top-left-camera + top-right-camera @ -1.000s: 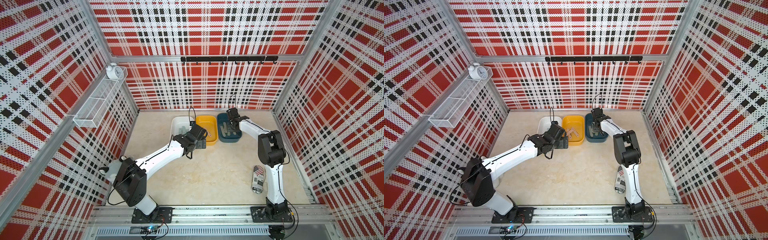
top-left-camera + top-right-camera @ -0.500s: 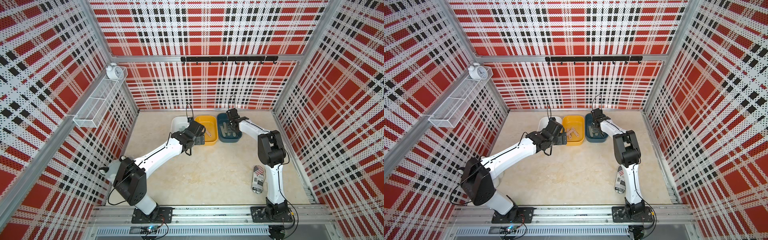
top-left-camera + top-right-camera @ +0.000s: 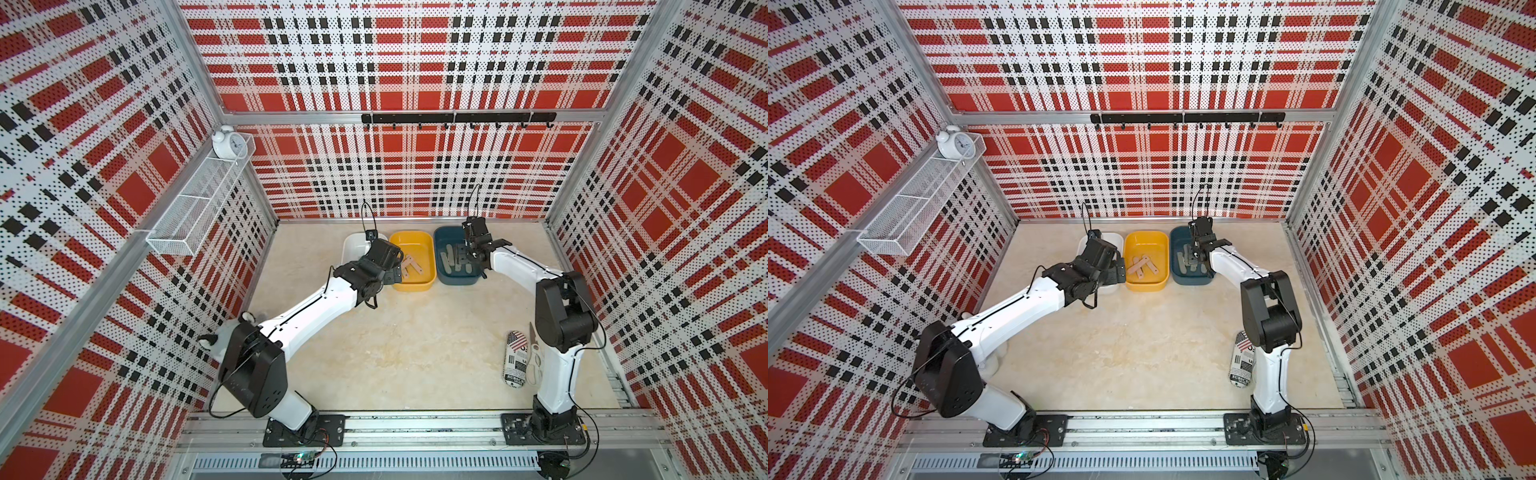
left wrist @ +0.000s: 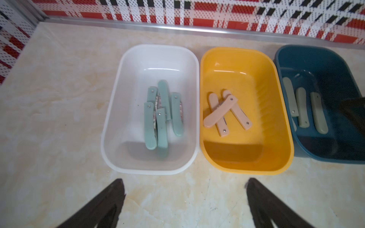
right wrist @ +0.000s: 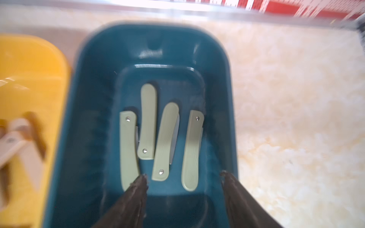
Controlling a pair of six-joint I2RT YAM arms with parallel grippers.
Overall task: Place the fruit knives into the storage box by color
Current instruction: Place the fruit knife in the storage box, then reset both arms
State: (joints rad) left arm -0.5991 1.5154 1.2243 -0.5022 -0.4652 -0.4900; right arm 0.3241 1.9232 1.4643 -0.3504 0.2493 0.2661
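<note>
Three storage boxes stand in a row at the back: white [image 4: 150, 47], yellow [image 4: 237, 51] and blue [image 5: 83, 110]. Several mint-teal fruit knives [image 4: 159, 122] lie in the white box, three peach-pink ones [image 4: 220, 113] in the yellow box, and several sage green ones [image 5: 166, 138] in the blue box. My right gripper [image 5: 184, 174] hangs open just above the blue box [image 3: 455, 243], with nothing between its fingers. My left gripper [image 4: 185, 181] is wide open and empty over the bare table in front of the white and yellow boxes [image 3: 411, 245].
A newspaper-print cylinder [image 3: 516, 363] and white-handled scissors [image 3: 535, 353] lie beside the right arm's base. On the left wall hangs a wire basket [image 3: 199, 208] with an alarm clock [image 3: 227, 143]. A black hook rail [image 3: 457, 118] runs along the back wall.
The right gripper's jaws have spread apart over the blue box. The left wrist has shifted slightly left and toward the back, toward the white box, still open.
</note>
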